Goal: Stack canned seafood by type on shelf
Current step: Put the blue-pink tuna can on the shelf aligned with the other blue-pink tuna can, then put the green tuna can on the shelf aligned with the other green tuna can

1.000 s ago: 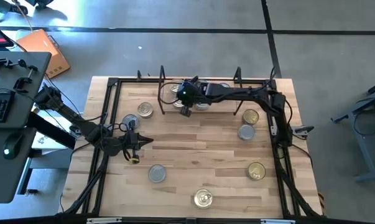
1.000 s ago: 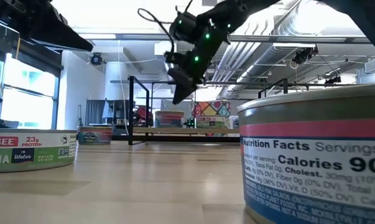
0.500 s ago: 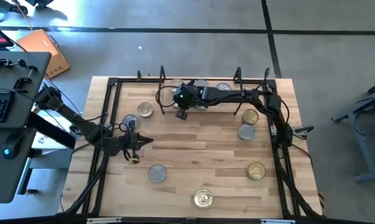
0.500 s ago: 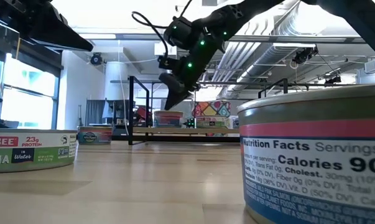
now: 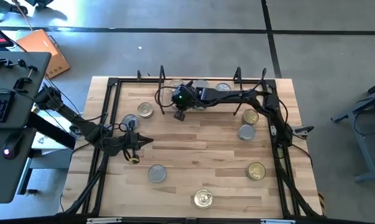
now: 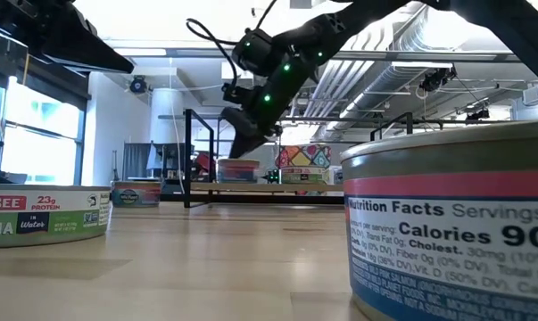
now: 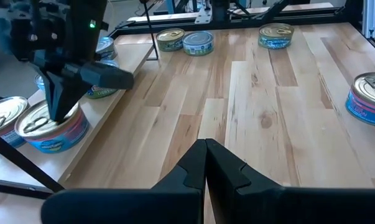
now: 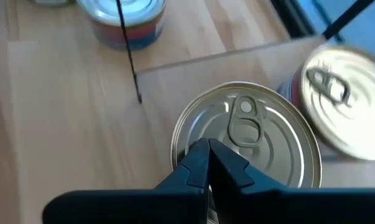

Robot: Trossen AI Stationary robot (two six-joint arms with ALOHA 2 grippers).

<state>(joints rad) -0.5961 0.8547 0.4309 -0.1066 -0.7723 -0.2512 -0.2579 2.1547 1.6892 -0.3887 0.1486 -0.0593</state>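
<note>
High view: right claw (image 5: 179,114) beside shelf (image 5: 227,94) edge

You have five tins upright on the low light-wood shelf (image 5: 199,104) at the desk's far edge, among them a gold pull-tab tin (image 8: 246,143) with another gold-lidded one (image 8: 342,106) just beside it. Seven more short round tins lie scattered over the desk, such as a grey-lidded one (image 5: 157,173) and a gold one (image 5: 203,198) near the front edge.

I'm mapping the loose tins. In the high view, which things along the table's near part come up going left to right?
Left gripper, shut → grey-lidded can → gold-lidded can → gold-lidded can near the right edge.
</note>
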